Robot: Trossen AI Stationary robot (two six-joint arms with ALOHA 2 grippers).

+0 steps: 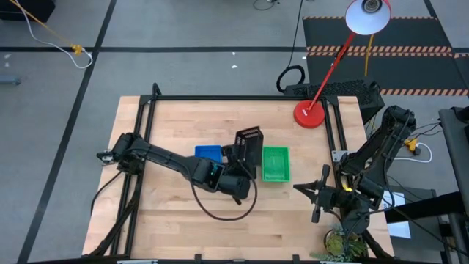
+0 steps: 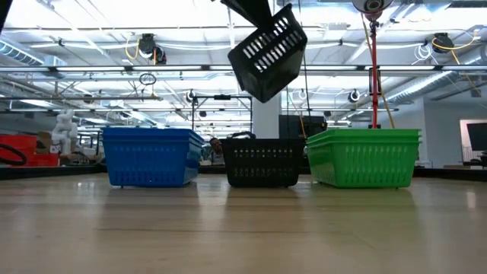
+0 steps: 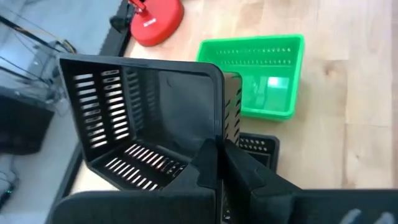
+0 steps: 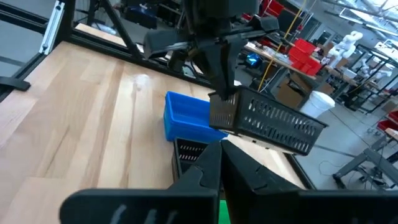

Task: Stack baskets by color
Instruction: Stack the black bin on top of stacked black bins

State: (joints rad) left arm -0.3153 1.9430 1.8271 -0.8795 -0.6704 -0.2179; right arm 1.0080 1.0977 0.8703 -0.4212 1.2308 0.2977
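**Desk:** What is seen at the centre of the worktop [image 1: 176, 205]?

**Caption:** A black basket [image 1: 249, 143] is held aloft and tilted, clear of the wood, above the middle of the worktop. It is clamped at one wall by the left tool [image 3: 219, 163], the fingers pressed together on the rim. In the low view the raised basket [image 2: 268, 52] is seen hanging above a second black basket stack [image 2: 262, 162] that is resting on the worktop.

**Desk:** And the other baskets?

**Caption:** A blue stack [image 1: 208, 152] is set just beside the black stack on one side, and a green stack [image 1: 275, 163] on the other. All three are lined up in a row in the low view: blue [image 2: 152, 156], black, green [image 2: 364, 157]. How many baskets are nested in each stack cannot be told. The green stack [image 3: 264, 78] is shown upright with its opening upward.

**Desk:** Where is the right arm placed?

**Caption:** The right tool [image 1: 321, 192] is held near the worktop's right edge, well apart from the baskets, with its fingers brought together on nothing. From its wrist, the lifted black basket [image 4: 273, 124] and the blue stack [image 4: 186, 115] are seen farther off.

**Desk:** Anything else in frame?

**Caption:** A red lamp base [image 1: 309, 114] is stood at the far right corner of the worktop, its stem slanted up to a white shade [image 1: 368, 16].
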